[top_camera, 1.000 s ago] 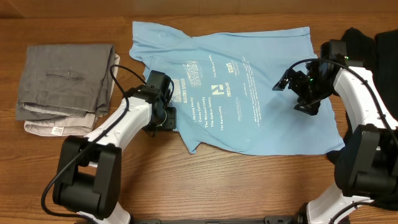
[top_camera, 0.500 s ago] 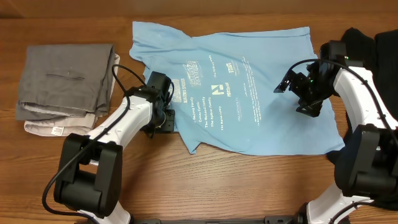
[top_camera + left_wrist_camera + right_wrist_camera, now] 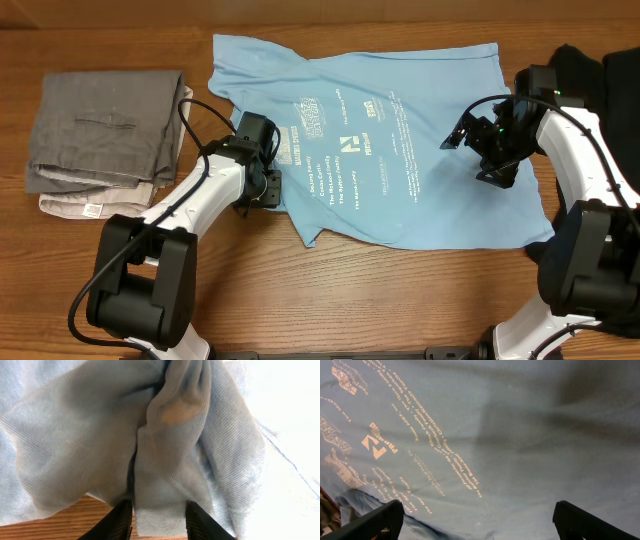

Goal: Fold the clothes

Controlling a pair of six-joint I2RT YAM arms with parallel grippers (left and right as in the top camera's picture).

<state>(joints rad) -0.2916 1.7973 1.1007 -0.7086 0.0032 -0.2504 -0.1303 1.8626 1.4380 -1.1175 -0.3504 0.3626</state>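
The light blue T-shirt lies spread and rumpled on the wooden table, from centre toward 2 o'clock, white logos facing up. At its 8 o'clock edge the left gripper has a bunched fold of the cloth between its fingers; I cannot tell whether they pinch it. Toward the shirt's 3 o'clock side the right gripper hovers spread wide, holding nothing. A folded grey stack sits at the table's 9 o'clock, and a dark garment at 2 o'clock.
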